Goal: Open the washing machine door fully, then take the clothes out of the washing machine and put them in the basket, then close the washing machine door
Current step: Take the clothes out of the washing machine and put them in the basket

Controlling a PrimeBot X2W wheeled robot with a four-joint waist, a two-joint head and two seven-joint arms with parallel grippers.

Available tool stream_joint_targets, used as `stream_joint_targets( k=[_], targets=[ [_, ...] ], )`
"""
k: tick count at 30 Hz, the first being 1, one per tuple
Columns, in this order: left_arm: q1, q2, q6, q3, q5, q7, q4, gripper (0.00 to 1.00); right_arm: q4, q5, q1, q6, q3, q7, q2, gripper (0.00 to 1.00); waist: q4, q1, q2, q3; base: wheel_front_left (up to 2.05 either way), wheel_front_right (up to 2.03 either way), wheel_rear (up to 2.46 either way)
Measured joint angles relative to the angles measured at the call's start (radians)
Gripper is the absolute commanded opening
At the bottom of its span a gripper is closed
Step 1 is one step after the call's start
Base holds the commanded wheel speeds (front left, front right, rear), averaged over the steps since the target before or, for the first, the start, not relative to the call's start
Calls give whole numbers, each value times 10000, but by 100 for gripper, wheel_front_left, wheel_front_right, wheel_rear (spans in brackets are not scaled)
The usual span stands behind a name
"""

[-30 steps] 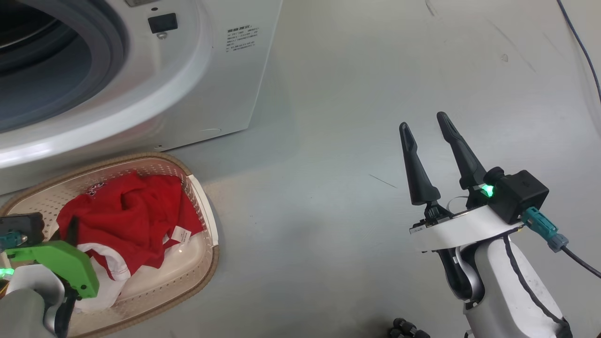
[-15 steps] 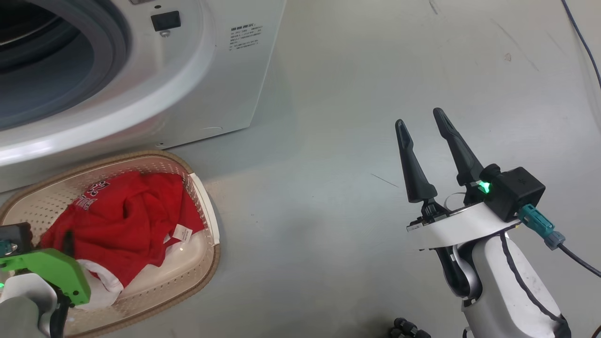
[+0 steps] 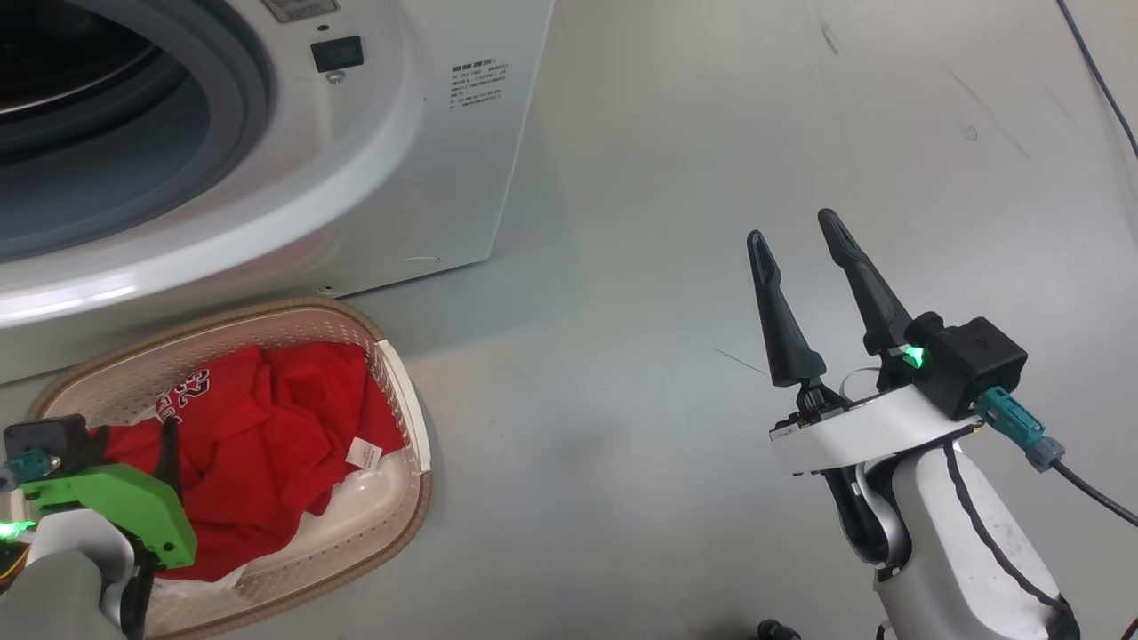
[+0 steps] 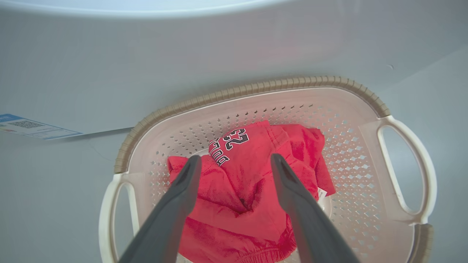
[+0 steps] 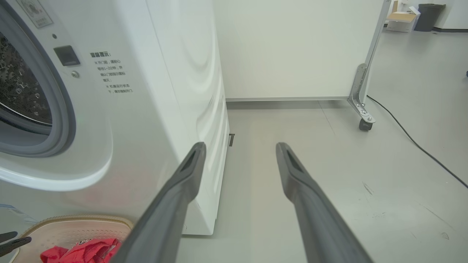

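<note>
The red clothes [image 3: 258,444] lie bunched inside the cream basket [image 3: 411,418], a white tag and black-and-white lettering showing. In the left wrist view my left gripper [image 4: 234,160] hangs open just above the clothes [image 4: 252,190], its fingers apart with nothing between them; the basket [image 4: 406,164] stands against the washing machine's front. The white washing machine [image 3: 427,178] has its grey-ringed drum mouth [image 3: 107,133] uncovered. The door is out of view. My right gripper [image 3: 796,227] stands open over bare floor, right of the machine.
The right wrist view has the washing machine's side [image 5: 182,91], a white wall behind, a wheeled metal post [image 5: 362,98] and a black cable [image 5: 416,146] on the grey floor. The same cable [image 3: 1098,80] runs along the far right of the head view.
The head camera has shifted, so machine and basket sit a little further right and lower. The clothes lie flatter in the basket, with less white showing. The right gripper has barely moved.
</note>
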Motion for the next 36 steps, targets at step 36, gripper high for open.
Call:
stream_joint_targets(
  k=[36],
  targets=[
    [-154,-1252,-384,-268,366,-1187,-3068,100,656,-253,700,123,-662,0,-12,100,1663,0,0,-2826,0,0,0]
  ],
)
